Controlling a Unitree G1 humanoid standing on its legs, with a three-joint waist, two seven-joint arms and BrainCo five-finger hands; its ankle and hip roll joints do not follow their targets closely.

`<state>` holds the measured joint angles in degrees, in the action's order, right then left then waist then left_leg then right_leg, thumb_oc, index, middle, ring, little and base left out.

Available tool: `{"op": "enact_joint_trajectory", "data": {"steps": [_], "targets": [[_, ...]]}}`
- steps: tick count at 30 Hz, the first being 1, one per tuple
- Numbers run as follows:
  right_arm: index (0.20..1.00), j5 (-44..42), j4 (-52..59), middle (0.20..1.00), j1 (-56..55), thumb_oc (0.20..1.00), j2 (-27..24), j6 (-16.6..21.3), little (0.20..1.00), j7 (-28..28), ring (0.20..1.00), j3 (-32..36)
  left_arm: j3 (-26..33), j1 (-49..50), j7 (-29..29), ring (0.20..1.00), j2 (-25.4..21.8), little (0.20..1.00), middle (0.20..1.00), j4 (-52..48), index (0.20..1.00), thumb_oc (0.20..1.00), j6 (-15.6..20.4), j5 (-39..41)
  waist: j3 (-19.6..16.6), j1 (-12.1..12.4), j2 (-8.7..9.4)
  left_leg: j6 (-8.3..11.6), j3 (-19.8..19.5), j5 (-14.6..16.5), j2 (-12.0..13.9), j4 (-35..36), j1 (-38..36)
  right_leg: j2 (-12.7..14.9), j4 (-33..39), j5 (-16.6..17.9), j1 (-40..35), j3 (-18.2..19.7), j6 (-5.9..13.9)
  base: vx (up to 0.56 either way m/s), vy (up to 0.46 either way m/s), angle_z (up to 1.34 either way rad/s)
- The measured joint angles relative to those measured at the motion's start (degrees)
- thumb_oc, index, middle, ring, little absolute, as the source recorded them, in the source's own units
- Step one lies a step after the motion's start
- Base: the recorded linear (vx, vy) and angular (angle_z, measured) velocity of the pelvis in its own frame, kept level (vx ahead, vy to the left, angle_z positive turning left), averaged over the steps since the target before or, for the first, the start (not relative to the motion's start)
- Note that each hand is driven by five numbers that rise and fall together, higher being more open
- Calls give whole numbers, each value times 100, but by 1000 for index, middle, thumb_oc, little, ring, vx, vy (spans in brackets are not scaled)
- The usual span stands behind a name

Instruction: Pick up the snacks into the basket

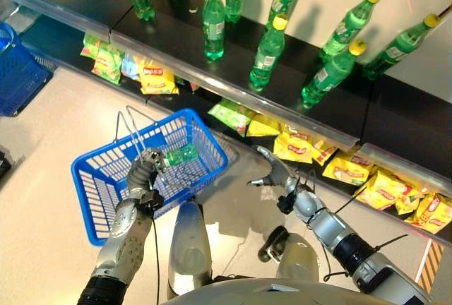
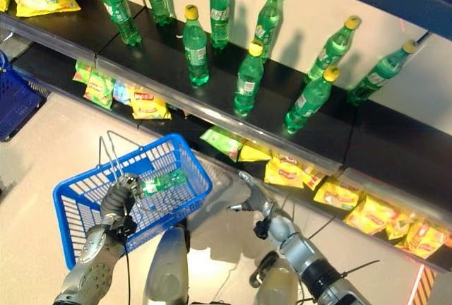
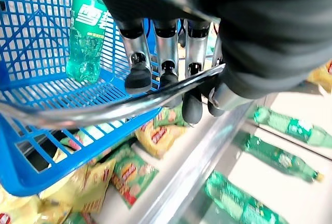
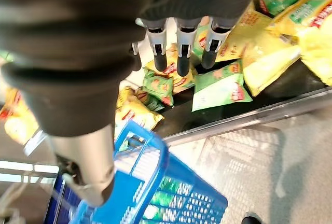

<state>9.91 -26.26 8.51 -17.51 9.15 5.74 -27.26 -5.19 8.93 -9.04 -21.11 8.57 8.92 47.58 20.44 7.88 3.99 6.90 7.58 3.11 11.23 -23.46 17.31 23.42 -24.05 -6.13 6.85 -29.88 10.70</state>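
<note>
Crinkly, light green snack bag (image 1: 230,116) on the low shelf (image 1: 296,125), right of the blue basket (image 1: 95,178) your left hand (image 1: 145,171) grips by its wire handle (image 3: 104,111): pinch a sealed edge with the open right hand (image 1: 277,171).

Labels — 雪碧 (Sprite) legible on the bottle in the basket. White printing stands on the green bottles (image 1: 213,26) along the upper shelf (image 1: 311,118) and on the bottle in the basket (image 3: 83,32); red marks on the yellow snack bags (image 1: 293,144) — other lettering cannot be made out.
</note>
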Motion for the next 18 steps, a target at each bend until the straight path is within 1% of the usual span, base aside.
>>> {"op": "enact_joint_trajectory", "data": {"steps": [1,2,4,5,6,7,8,9,10,11,13,14,16,17,18], "targets": [[1000,-10,-68,1000,-134,1000,-30,17,1000,-39,1000,73,13,66,19,200,82,200,200,115,200,200,0,-57,-140,-78,14,-8,40,-8,-36,100,-135,-33,217,88,-164,-11,47,84,31,-6],[1000,-12,-118,1000,-159,1000,-34,17,1000,-47,1000,107,15,94,29,200,102,200,200,144,200,200,0,-91,-196,-94,26,-9,57,-7,-47,143,-182,-39,296,115,-208,-17,56,91,44,-11],[1000,-58,-284,1000,-304,1000,-35,38,1000,-121,1000,299,54,186,151,200,165,200,200,358,200,200,1,-187,-391,-184,37,-15,186,-12,-68,361,-435,-141,739,315,-475,-12,100,82,45,-17],[1000,-66,-297,1000,-368,1000,-53,47,1000,-144,1000,322,67,211,172,200,194,200,200,441,200,200,1,-188,-465,-229,53,-16,223,-13,-88,414,-491,-143,837,360,-517,-11,105,90,52,-15],[1000,-68,-312,1000,-432,1000,-68,56,1000,-179,1000,345,73,244,190,200,223,200,200,532,200,200,1,-189,-536,-213,61,-22,272,-17,-110,478,-572,-145,937,404,-583,-1,124,92,55,-14],[1000,-66,-331,1000,-507,1000,-67,67,1000,-229,1000,379,86,221,264,200,247,200,200,675,200,200,9,-243,-597,-322,90,-30,323,-29,-122,566,-635,-167,1079,467,-631,7,130,121,67,-15],[1000,-67,-358,1000,-521,1000,-61,65,1000,-271,1000,379,137,233,298,200,290,200,200,803,200,200,9,-345,-660,-269,86,-24,358,-81,-139,671,-701,-193,1204,548,-686,21,121,96,55,-17],[1000,-67,-382,1000,-625,1000,-67,81,1000,-285,1000,404,138,229,303,200,309,200,200,894,200,200,9,-402,-717,-374,120,-23,416,-81,-140,721,-746,-196,1273,576,-678,39,124,96,59,-28],[1000,-64,-620,1000,-660,1000,2,83,1000,-319,1000,431,209,275,374,200,386,200,200,1172,200,200,23,-468,-883,-397,143,-22,530,-113,-176,951,-901,-253,1552,719,-760,106,92,102,73,-35],[1000,-62,-804,1000,-666,1000,44,71,1000,-336,1000,429,238,276,395,200,440,200,200,1389,200,200,34,-553,-993,-381,150,-15,585,-154,-208,1087,-1005,-264,1683,802,-829,125,95,103,71,-38],[1000,-61,-1064,1000,-725,1000,103,80,1000,-342,1000,445,263,262,417,200,547,200,200,1794,200,200,39,-631,-1097,-470,161,-22,690,-199,-267,1285,-1202,-262,1883,896,-919,133,107,87,71,-27],[1000,-60,-1361,1000,-780,1000,162,67,1000,-338,1000,456,265,232,424,200,644,200,200,2071,200,200,39,-635,-1209,-487,178,-20,734,-260,-327,1480,-1319,-264,2004,966,-959,185,126,68,102,-26],[1000,-65,-1865,1000,-812,1000,297,44,1000,-303,1000,573,297,218,449,200,782,200,200,2443,200,200,47,-655,-1346,-529,194,-25,789,-321,-398,1686,-1453,-259,2118,1050,-963,259,125,71,155,-34],[1000,-82,-2208,1000,-794,1000,397,33,1000,-254,1000,715,323,220,448,200,879,200,200,2642,200,200,47,-695,-1378,-510,187,-55,771,-344,-478,1867,-1583,-234,2115,1134,-937,269,89,54,155,-42],[1000,-105,-2298,1000,-810,1000,400,11,1000,-230,1000,739,316,219,448,200,922,200,200,2742,200,200,45,-721,-1389,-550,176,-69,770,-353,-525,1946,-1660,-216,2114,1195,-903,285,55,23,123,-54]]}}
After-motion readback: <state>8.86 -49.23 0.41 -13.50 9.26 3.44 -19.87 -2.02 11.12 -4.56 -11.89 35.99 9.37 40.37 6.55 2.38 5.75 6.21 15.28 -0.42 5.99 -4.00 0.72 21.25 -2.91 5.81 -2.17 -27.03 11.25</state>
